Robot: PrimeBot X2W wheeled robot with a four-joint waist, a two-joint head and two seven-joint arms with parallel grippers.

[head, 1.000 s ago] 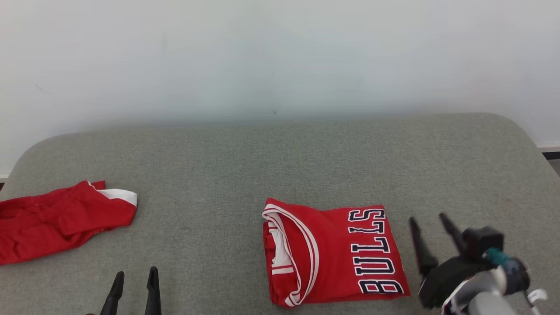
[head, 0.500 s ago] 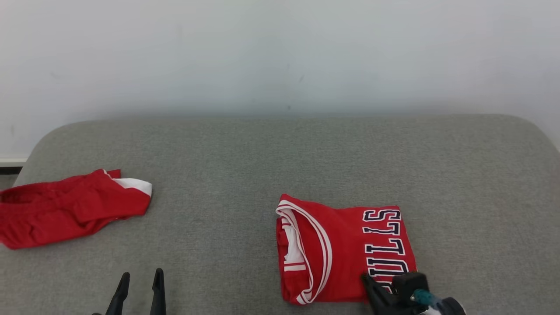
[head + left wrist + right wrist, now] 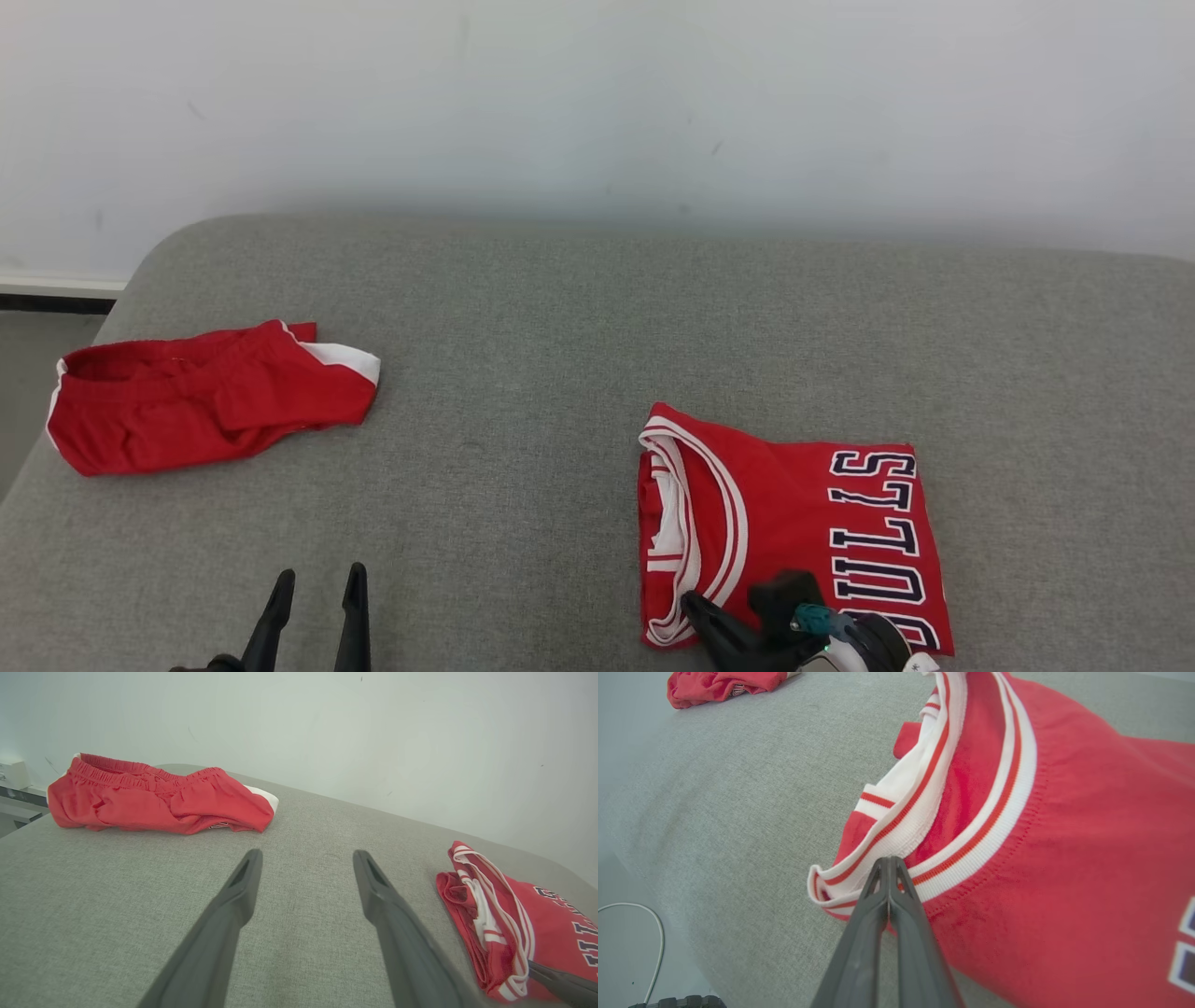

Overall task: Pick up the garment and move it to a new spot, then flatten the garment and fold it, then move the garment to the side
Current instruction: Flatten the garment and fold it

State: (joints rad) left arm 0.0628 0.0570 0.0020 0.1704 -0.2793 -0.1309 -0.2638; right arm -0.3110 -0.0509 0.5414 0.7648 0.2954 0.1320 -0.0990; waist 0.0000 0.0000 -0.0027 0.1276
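Right fingers (image 3: 888, 861) are pressed fully together, tips on the striped trim (image 3: 971, 826) at the near-left corner of the folded Bulls jersey (image 3: 794, 523). Whether cloth is actually nipped between them, I cannot tell. The jersey sits at the near right of the grey fabric-covered desk (image 3: 523, 373), well apart from the red shorts (image 3: 205, 397). The left fingers (image 3: 319, 571) are spread wide and holding nothing. For the shift aside, the bite should take every layer, and a low, slow drag should keep the fold from spilling open.
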